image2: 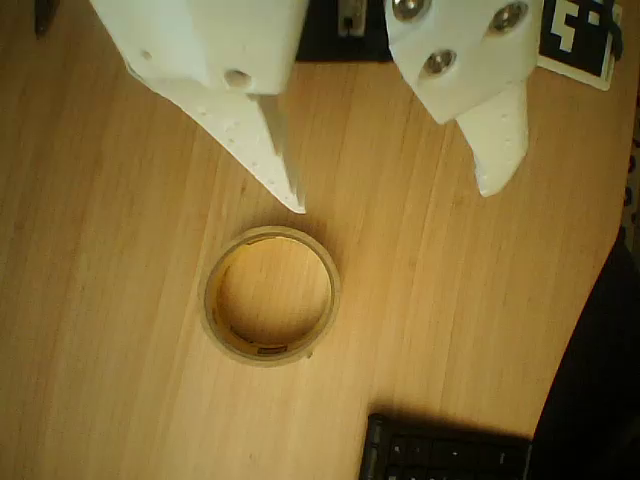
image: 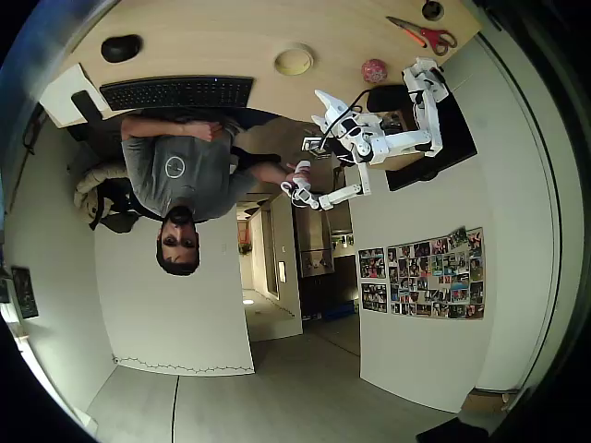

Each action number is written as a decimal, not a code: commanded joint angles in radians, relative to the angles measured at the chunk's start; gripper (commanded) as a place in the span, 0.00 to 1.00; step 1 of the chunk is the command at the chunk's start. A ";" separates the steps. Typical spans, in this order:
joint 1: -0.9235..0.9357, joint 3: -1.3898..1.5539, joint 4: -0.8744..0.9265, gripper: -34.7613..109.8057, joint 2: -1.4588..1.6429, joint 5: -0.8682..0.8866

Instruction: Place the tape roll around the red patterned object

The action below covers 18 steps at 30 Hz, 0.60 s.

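Flat on the pale wooden table [image2: 110, 200], the tape roll [image2: 270, 296] lies with its wide hole facing up and bare wood showing through it. In the wrist view it sits just below the tips of the white fingers [image2: 250, 140], nearer the left finger, whose point ends just above the ring's upper rim; whether they touch is hard to say from this angle, though a thin gap seems likely. The gripper [image2: 395, 200] is spread wide, with nothing between its fingers but table. Below the roll, further from the fingertips, the corner of a black keyboard [image2: 450, 455] enters the picture.

In the overhead view the tape roll [image: 294, 60] rests near the table's edge, and the red patterned object [image: 374, 70] lies well apart from it, to its right. Beyond the ball, red-handled scissors [image: 423, 34] lie near the table's corner. The white arm [image: 406, 111] stands just below the ball in that view. A black mouse [image: 121, 47] sits far to the left, and a person [image: 180, 166] sits behind the keyboard [image: 177, 91].
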 commanded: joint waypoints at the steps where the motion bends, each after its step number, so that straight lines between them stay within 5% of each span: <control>1: -0.183 0.018 -0.232 0.41 0.028 0.133; 18: -0.183 0.043 -0.229 0.42 0.029 0.146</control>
